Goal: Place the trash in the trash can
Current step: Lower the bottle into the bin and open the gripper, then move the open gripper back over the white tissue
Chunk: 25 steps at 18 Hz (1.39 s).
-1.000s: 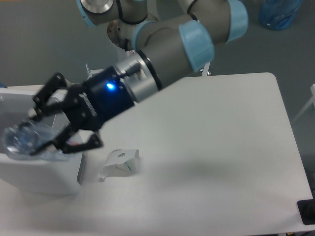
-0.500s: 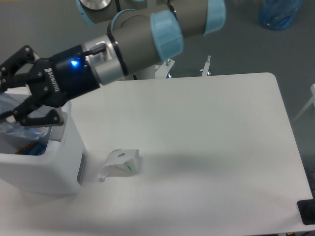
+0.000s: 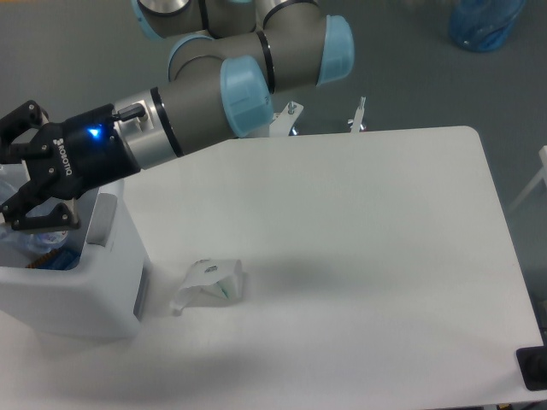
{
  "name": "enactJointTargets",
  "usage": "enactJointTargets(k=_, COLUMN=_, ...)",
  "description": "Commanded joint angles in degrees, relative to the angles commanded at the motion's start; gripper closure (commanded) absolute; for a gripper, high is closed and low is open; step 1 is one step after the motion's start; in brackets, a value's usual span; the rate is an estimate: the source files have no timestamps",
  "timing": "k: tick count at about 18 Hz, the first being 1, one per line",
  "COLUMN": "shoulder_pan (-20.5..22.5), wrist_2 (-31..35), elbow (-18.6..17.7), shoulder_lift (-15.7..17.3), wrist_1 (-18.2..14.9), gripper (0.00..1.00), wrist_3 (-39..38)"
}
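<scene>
Now shifted farther left than half a second ago, over the trash can (image 3: 102, 290). End effector (image 3: 19, 179) spread wide, gripping nothing. Crushed bottle (image 3: 38, 248) down inside the can. White wrapper (image 3: 209, 282) on the surface (image 3: 359, 256), just right of it.

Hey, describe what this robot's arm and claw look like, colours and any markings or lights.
The arm is built of fat grey cylindrical segments with light blue caps at the joints. A silver metal wrist ring joins it to a black claw with chunky linked fingers, white lettering on its body and a small glowing blue light.
</scene>
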Motion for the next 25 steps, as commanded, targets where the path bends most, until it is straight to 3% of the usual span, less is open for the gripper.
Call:
enactJointTargets(k=2, shoulder_pan=0.0, wrist_2=0.0, elbow=0.0, shoulder_lift=-0.1, wrist_1=0.0, gripper=0.00, wrist_3=-0.2)
enactJointTargets(k=8, shoulder_pan=3.2, wrist_2=0.3, elbow=0.4, shoulder_lift=-0.3, wrist_1=-0.1, gripper=0.00, wrist_3=-0.3)
enactJointTargets(k=12, shoulder_pan=8.3, wrist_2=0.4, elbow=0.5, shoulder_lift=-0.6, wrist_1=-0.1, gripper=0.00, wrist_3=0.0)
enactJointTargets(k=16, shoulder_pan=13.4, wrist_2=0.5, elbow=4.2, shoulder_lift=-3.0, wrist_1=0.2, gripper=0.00, wrist_3=0.0)
enactJointTargets(k=18, shoulder_pan=15.5, wrist_2=5.1, elbow=5.1, shoulder_lift=-3.9, wrist_1=0.3, gripper=0.00, wrist_3=0.1)
enactJointTargets(k=21, shoulder_pan=17.0, wrist_2=17.2, elbow=4.7, shoulder_lift=-5.1, wrist_1=0.3, gripper=0.00, wrist_3=2.0)
enactJointTargets(k=25, shoulder_pan=18.5, wrist_2=23.5, elbow=2.7, shoulder_lift=-8.1, wrist_1=-0.1, gripper=0.00, wrist_3=2.7)
